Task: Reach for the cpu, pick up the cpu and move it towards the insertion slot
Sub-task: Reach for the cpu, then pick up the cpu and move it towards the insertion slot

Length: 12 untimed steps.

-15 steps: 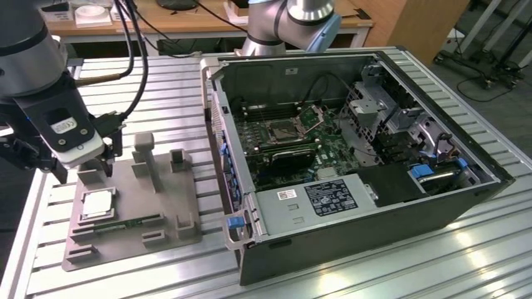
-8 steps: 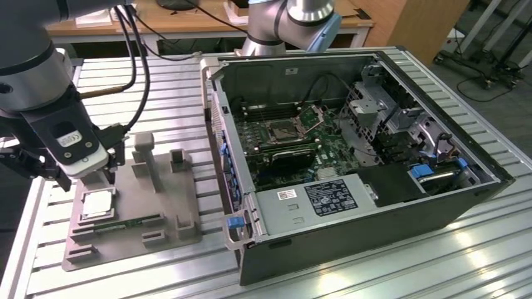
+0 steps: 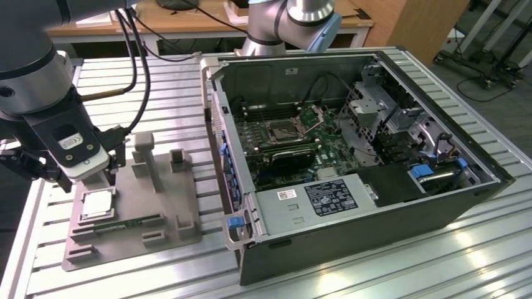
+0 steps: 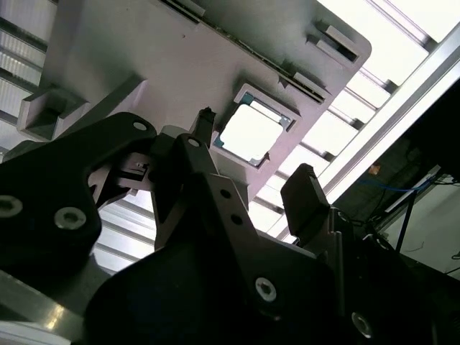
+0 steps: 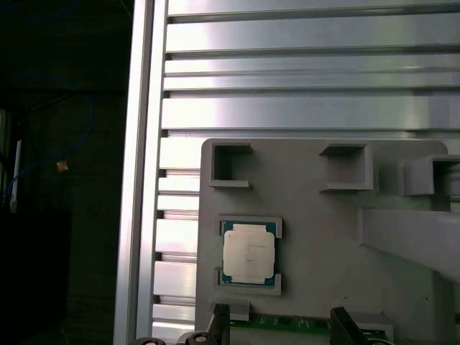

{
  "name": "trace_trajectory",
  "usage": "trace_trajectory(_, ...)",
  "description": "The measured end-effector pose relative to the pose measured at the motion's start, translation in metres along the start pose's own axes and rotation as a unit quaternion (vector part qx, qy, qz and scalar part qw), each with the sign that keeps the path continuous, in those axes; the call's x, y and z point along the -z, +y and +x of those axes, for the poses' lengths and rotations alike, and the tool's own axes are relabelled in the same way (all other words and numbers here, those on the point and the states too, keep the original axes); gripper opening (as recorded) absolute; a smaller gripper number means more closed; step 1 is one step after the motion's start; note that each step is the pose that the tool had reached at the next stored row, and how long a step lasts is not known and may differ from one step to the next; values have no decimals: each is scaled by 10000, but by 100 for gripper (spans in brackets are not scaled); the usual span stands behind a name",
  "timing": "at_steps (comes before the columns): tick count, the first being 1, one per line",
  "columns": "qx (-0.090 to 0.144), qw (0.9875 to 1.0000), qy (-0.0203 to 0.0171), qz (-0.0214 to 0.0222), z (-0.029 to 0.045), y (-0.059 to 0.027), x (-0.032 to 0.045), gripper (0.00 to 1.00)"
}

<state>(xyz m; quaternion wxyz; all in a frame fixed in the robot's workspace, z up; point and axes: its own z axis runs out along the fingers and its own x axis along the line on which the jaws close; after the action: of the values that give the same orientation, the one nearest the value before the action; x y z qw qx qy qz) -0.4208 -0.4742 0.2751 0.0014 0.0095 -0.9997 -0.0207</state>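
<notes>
- Hovering over the grey holder plate [image 3: 179, 212] by the slatted table's [image 3: 374, 274] edge at the exterior view's left, the gripper [image 3: 93, 180] hangs just above the cpu [image 3: 96, 204]. The cpu lies flat in a pocket near the plate's edge. The insertion slot [image 3: 285, 129] is well apart, inside the open computer case [image 3: 432, 212], and its hinged plate appears raised.
- In the second wrist view the fingers [image 4: 305, 190] stand wide apart and empty, one on either side of the cpu [image 4: 248, 133], touching nothing.
- In the first wrist view the cpu [image 5: 249, 253] rests square in its pocket, with the green memory stick [image 5: 287, 323] just beside that pocket.
- Risk, as I judge it: closing off-centre could snag a pocket lip or tilt the chip. A shallow hold could let it slip while crossing the case wall.
</notes>
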Motion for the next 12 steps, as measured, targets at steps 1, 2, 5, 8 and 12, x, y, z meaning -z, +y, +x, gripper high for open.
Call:
trace_trajectory(1, 0, 10000, 0, 0, 0, 0, 0, 65)
trace_trajectory(2, 0, 10000, 0, 0, 0, 0, 0, 65)
trace_trajectory(5, 0, 10000, 0, 0, 0, 0, -3, 65)
trace_trajectory(8, 0, 10000, 0, 0, 0, 0, -3, 65)
trace_trajectory(12, 0, 10000, 0, 0, 0, 0, -5, 65)
